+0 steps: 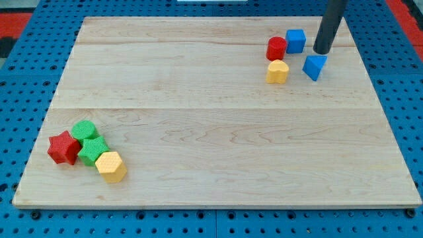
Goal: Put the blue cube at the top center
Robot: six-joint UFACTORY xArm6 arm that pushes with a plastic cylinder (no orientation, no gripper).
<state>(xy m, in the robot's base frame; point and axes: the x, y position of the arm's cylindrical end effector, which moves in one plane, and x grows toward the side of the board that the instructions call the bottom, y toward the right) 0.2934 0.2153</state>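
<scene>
The blue cube (295,40) sits near the view's top right on the wooden board (211,119). A red cylinder (276,48) touches its left side. My tip (322,51) is just right of the blue cube, with a small gap between them, and just above a blue triangular block (314,67). A yellow block (277,71) lies below the red cylinder.
At the view's bottom left is a cluster: a red star (63,148), a green cylinder (84,130), a green block (92,151) and a yellow hexagonal block (110,166). The board rests on a blue pegboard (26,99).
</scene>
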